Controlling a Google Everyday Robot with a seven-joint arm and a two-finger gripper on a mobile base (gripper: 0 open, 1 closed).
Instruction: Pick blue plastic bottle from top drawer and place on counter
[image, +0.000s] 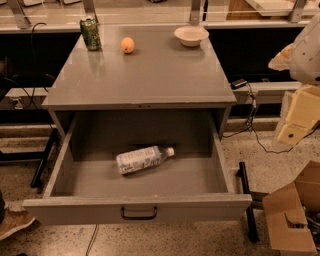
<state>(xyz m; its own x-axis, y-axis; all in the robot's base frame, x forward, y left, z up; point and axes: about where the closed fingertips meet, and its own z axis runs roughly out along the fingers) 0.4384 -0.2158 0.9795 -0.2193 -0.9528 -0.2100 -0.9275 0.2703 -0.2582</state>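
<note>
The blue plastic bottle (143, 159) lies on its side on the floor of the open top drawer (137, 209), white cap pointing right. The drawer is pulled fully out, its dark bar handle at the front centre. The counter (150, 75) is the grey cabinet top behind it. My arm enters at the right edge, and the cream-coloured gripper (294, 125) hangs there, to the right of the cabinet and well clear of the drawer and the bottle. It holds nothing that I can see.
On the counter's far edge stand a green drink can (90, 33), an orange fruit (127, 45) and a white bowl (191, 35). A cardboard box (295, 215) sits on the floor at the lower right. Cables run along the floor at right. A shoe shows at the lower left.
</note>
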